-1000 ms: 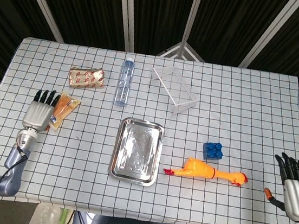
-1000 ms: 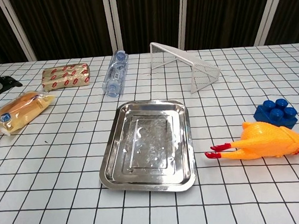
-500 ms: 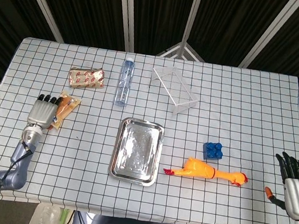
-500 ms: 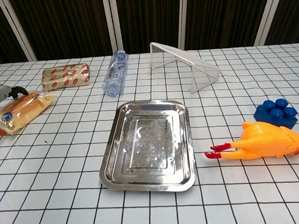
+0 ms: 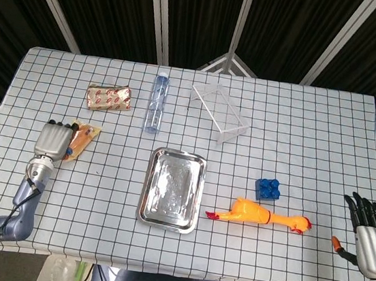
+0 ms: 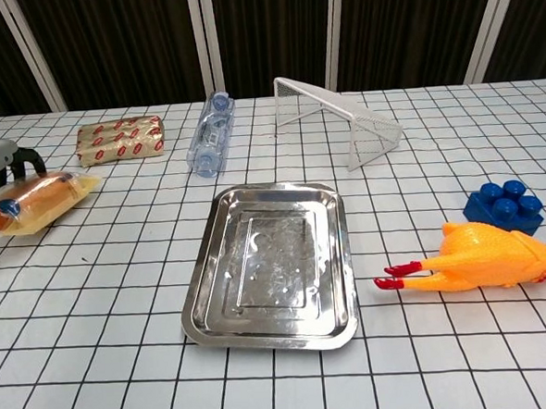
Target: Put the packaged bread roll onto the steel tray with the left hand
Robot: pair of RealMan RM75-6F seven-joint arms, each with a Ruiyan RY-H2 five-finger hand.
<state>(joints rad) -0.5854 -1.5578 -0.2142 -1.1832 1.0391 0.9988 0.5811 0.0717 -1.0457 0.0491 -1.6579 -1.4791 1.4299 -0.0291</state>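
Far left: left hand (image 5: 53, 142) sat over the near end of the packaged bread roll (image 6: 43, 201), fingers (image 6: 29, 164) curled down around it, w/ the thumb side low at the left end in the chest view. Looked like a grip forming; whether the pads were truly clamped I couldn't tell, and the roll lay on the table, not lifted. It was well left of the steel tray (image 5: 153, 208), on the table's left part.

Handling, as a guess: light, soft bread in crinkly clear film, so slippery on the outside and easy to squash. Best taken across the middle of its width w/ gentle pressure, fingers on one long side and thumb on the other, not by the loose film at the ends, which would likely slide out.

Vs 1 s ago: the hand then was beside the pkg w/ fingers straighter and pointing away; since then it moved over the roll and the fingers bent down around it. The roll also shifted a bit and turned flatter in the chest view.

Middle: snack packet (image 5: 109, 97), water bottle (image 5: 156, 101) lying down, wire goal frame (image 5: 220, 113): no change.

Right: blue brick (image 5: 268, 188), rubber chicken (image 5: 260, 214), unchanged. Far right: right hand (image 5: 370, 235) above the table's right end, fingers straight and slightly apart, holding nothing.
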